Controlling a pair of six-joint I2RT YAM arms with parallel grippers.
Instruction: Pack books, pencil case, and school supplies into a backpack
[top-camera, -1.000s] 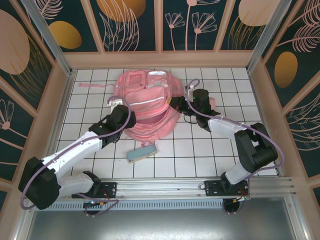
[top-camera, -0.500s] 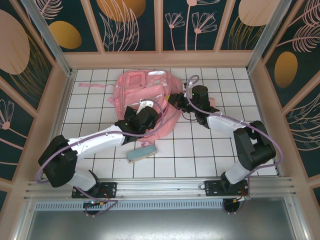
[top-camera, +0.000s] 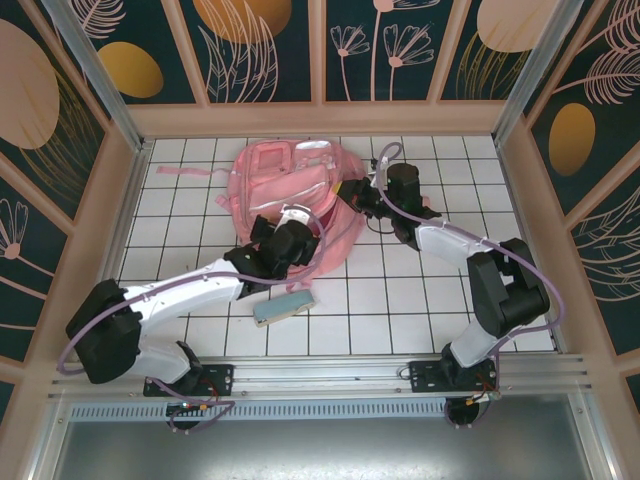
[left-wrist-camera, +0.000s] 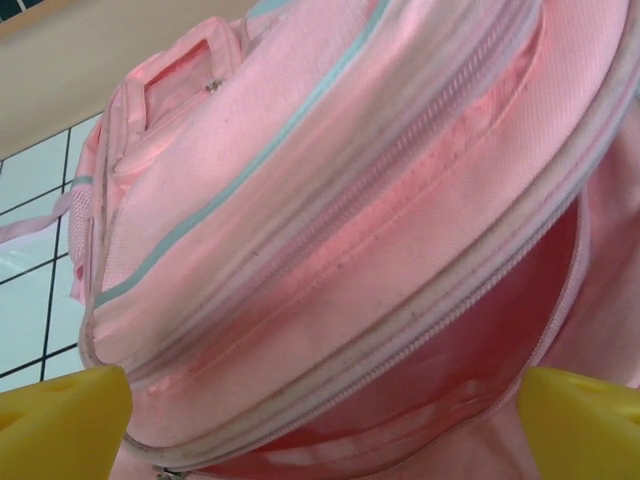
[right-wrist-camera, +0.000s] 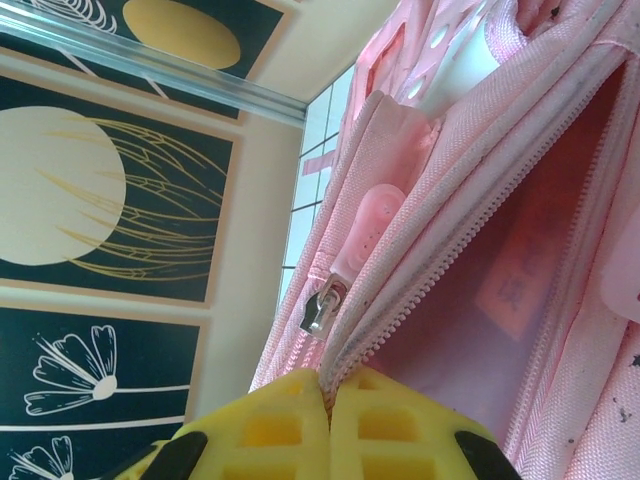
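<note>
The pink backpack (top-camera: 280, 170) lies on the white tiled table with its main zip gaping toward the arms. My left gripper (top-camera: 300, 222) hovers over its lower front, open wide; in the left wrist view the left gripper (left-wrist-camera: 320, 428) faces the backpack's (left-wrist-camera: 330, 200) open mouth with nothing between its yellow fingers. My right gripper (top-camera: 352, 203) is shut on the backpack's right zip edge. In the right wrist view the right gripper (right-wrist-camera: 328, 390) pinches that zipper rim just below the metal zip pull (right-wrist-camera: 320, 305). The pale blue pencil case (top-camera: 283, 307) lies on the tiles in front of the backpack. The books are out of view.
A small pale pink item (top-camera: 427, 204), possibly the school supplies, peeks out beside the right arm. A pink strap (top-camera: 180, 172) trails left of the backpack. Wooden walls ring the table (top-camera: 400, 300). Open tiles lie right of the pencil case.
My left arm has swung right, from the backpack's left side to its front opening, and its gripper has opened wide. The right gripper stays shut on the zip edge, shifted slightly up.
</note>
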